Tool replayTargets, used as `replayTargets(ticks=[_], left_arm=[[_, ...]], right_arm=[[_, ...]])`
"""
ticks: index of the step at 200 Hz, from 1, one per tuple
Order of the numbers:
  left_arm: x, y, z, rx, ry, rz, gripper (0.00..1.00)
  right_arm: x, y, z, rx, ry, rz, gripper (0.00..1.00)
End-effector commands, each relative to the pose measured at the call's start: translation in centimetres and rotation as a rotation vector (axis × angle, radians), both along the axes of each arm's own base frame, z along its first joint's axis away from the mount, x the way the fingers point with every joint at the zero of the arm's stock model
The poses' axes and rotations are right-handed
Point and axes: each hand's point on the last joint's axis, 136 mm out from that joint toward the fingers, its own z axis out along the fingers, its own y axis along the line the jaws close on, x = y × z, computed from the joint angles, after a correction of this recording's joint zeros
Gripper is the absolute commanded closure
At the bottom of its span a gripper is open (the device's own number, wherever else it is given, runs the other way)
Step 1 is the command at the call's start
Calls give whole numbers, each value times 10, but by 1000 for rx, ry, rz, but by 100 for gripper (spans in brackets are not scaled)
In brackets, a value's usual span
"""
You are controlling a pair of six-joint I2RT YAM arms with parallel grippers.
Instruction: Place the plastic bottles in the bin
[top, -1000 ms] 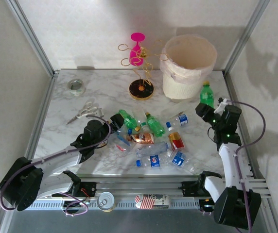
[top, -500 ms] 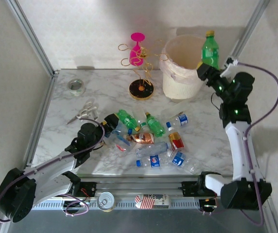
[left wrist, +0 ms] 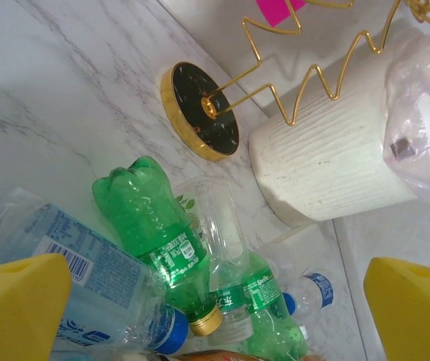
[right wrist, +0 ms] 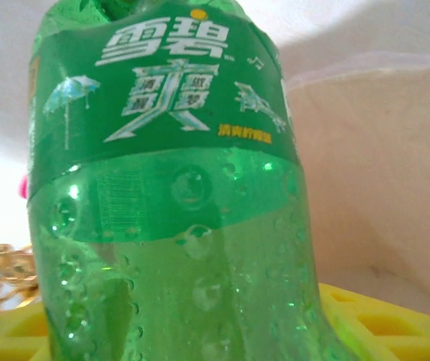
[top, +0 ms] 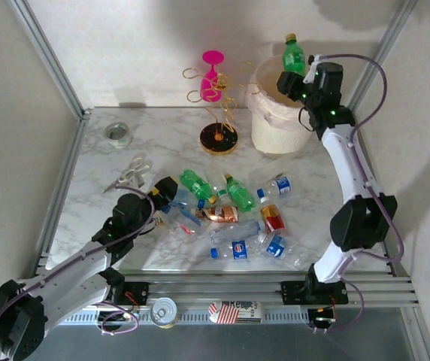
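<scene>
Right gripper pinches the green Sprite bottle upright over the bin, upper right, set for release; left gripper gapes wide at the bottle pile.

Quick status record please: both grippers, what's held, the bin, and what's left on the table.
right gripper: shut on green bottle, upright, raised by the bin's rim
left gripper: open, raised at the left edge of the pile
bin: back right, liner in
loose bottles: clustered mid-table, green, clear, one orange-brown
non-targets: scissors, tape roll, gold stand, tin can
</scene>
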Motion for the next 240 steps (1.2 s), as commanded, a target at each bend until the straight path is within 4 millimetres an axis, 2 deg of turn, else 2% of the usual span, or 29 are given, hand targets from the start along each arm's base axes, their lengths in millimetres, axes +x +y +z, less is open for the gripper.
replayTargets(ticks=[1, 30, 53, 77, 118, 137, 163, 187, 211, 240], left_arm=[[-4, 15, -13, 39, 34, 51, 0], [-4, 18, -13, 25, 31, 61, 0], [-4, 17, -13, 23, 35, 56, 0], [-5, 18, -15, 27, 38, 60, 0], [-5, 19, -17, 27, 42, 66, 0], [-4, 19, -16, 27, 40, 66, 0], [-3, 20, -17, 30, 42, 71, 0], [-2, 21, -18, 41, 45, 78, 0], [0, 32, -23, 57, 61, 134, 0], [0, 44, -26, 69, 89, 183, 0]], right_arm=[[6, -13, -12, -127, 63, -72, 59], [19, -10, -28, -193, 114, -90, 55], [26, -7, -30, -220, 124, -98, 49], [28, -6, -26, -232, 115, -108, 33], [23, -7, 2, -250, 57, -129, 3], [13, -6, 23, -259, 9, -133, 1], [-10, 5, 51, -256, -66, -122, 1], [-41, 24, 61, -243, -114, -72, 1], [-79, 44, 53, -215, -138, -7, 1], [-128, 61, 29, -127, -148, 86, 1]])
